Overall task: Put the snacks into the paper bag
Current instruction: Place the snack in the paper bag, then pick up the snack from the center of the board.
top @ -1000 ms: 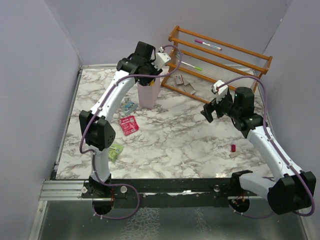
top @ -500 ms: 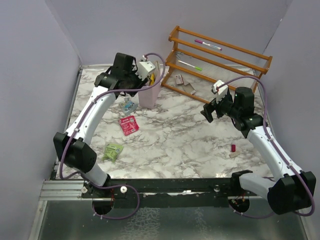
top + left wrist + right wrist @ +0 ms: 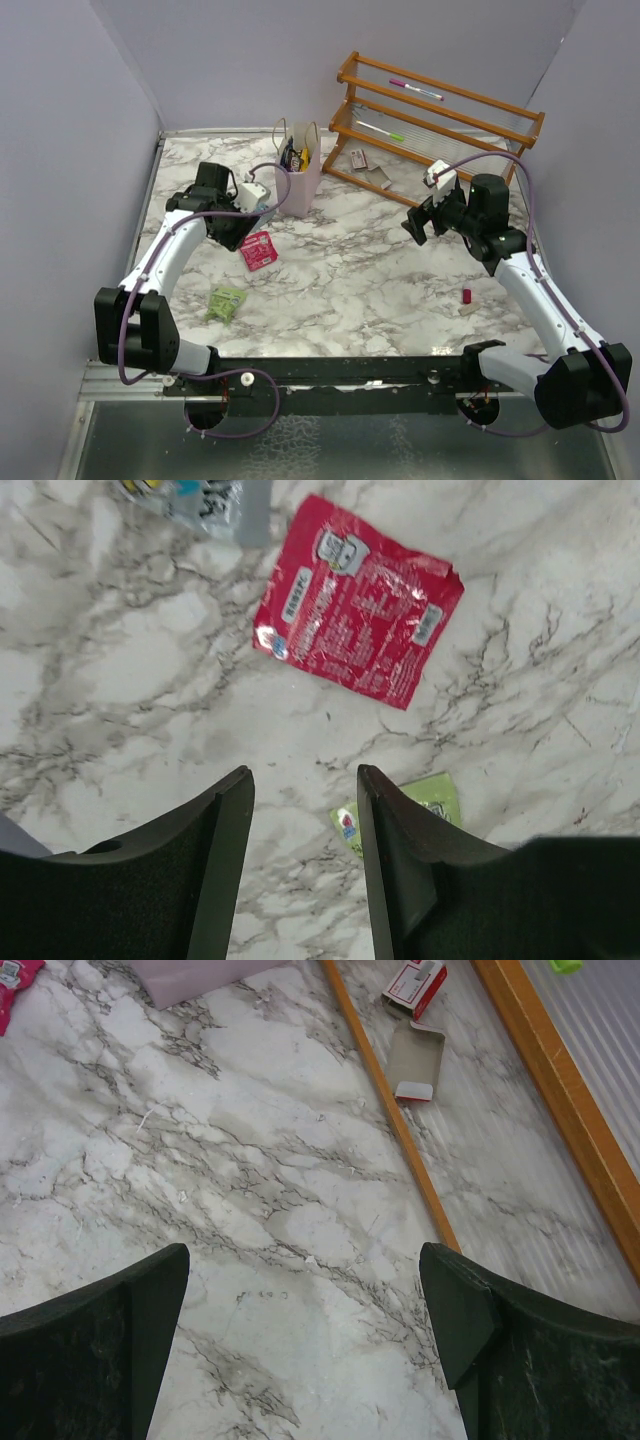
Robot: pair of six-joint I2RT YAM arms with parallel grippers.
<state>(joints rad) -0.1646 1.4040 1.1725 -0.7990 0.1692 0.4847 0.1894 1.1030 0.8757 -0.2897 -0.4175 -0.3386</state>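
Note:
The pale pink paper bag (image 3: pixel 303 176) stands upright at the back of the marble table with several snacks showing in its mouth. A red packet (image 3: pixel 258 250) (image 3: pixel 358 630), a green packet (image 3: pixel 226 302) (image 3: pixel 403 808) and a blue-white packet (image 3: pixel 198 498) lie on the table left of the bag. My left gripper (image 3: pixel 232 232) (image 3: pixel 305 800) is open and empty, above the table between the red and green packets. My right gripper (image 3: pixel 417 222) (image 3: pixel 305 1290) is open and empty over bare marble right of the bag, whose base shows in the right wrist view (image 3: pixel 205 975).
An orange wooden rack (image 3: pixel 440 120) with a pink and a green marker stands at the back right. Two small carton pieces (image 3: pixel 416 1060) lie by its front rail (image 3: pixel 390 1120). A tiny red stub (image 3: pixel 466 295) lies at the right. Grey walls close three sides.
My left gripper has drawn back from over the bag's mouth, down and to the left, to well above the table near the red packet. The right arm has not moved.

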